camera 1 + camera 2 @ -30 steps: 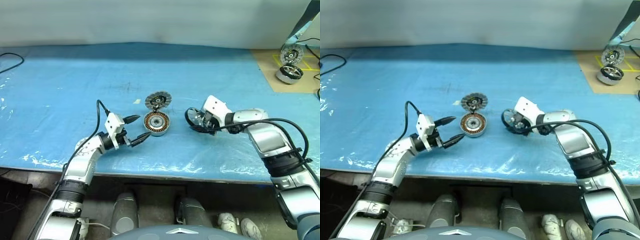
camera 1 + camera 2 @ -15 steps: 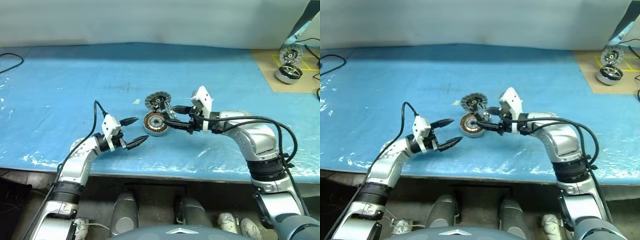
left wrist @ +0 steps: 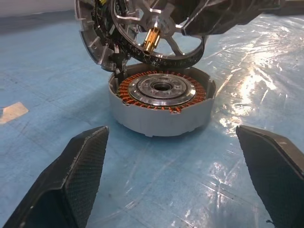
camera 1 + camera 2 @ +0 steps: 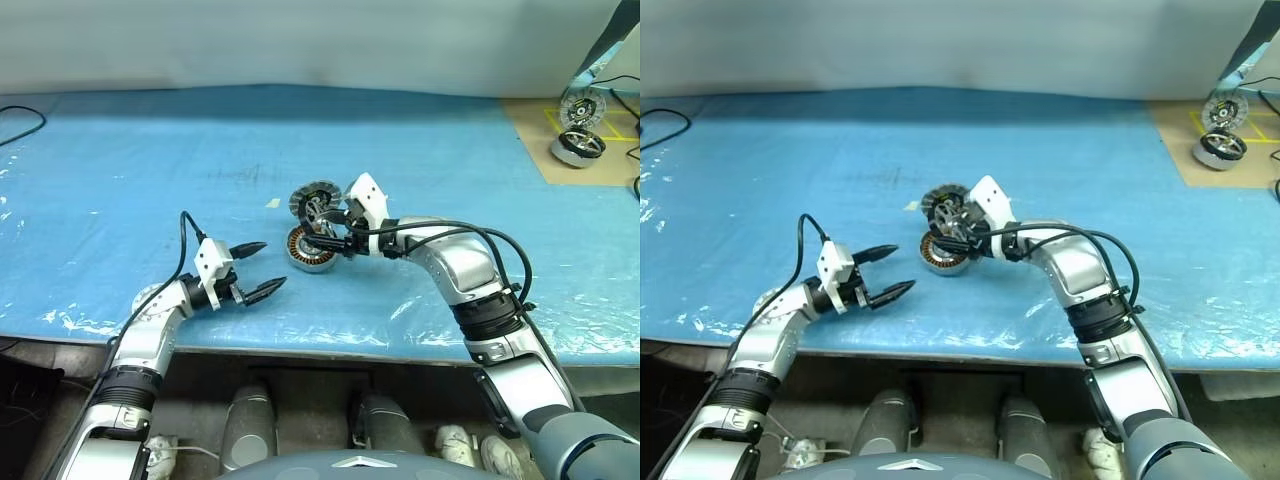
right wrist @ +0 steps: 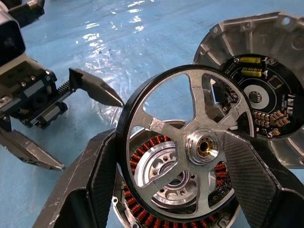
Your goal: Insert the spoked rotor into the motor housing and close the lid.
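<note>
The motor housing (image 4: pixel 313 252), a silver cup with copper windings, sits on the blue table sheet. Its lid (image 4: pixel 316 197) stands open at the far side, segmented inner face showing (image 5: pixel 266 90). My right gripper (image 4: pixel 326 234) is shut on the spoked rotor (image 5: pixel 190 137), one finger on each side of the black rim. The rotor hangs tilted just above the housing (image 3: pixel 161 102) and is apart from it. My left gripper (image 4: pixel 268 266) is open with nothing between its fingers, a short way to the left of the housing and nearer the table's front edge.
A dark-rimmed motor (image 4: pixel 578 148) and another disc (image 4: pixel 583 108) lie on a brown board at the far right. A black cable (image 4: pixel 25 125) loops at the far left. A small beige scrap (image 4: pixel 273 203) lies left of the lid.
My right gripper has carried the rotor leftward from the right of the housing to just above it. My left gripper has drawn back a little toward the left and the front edge.
</note>
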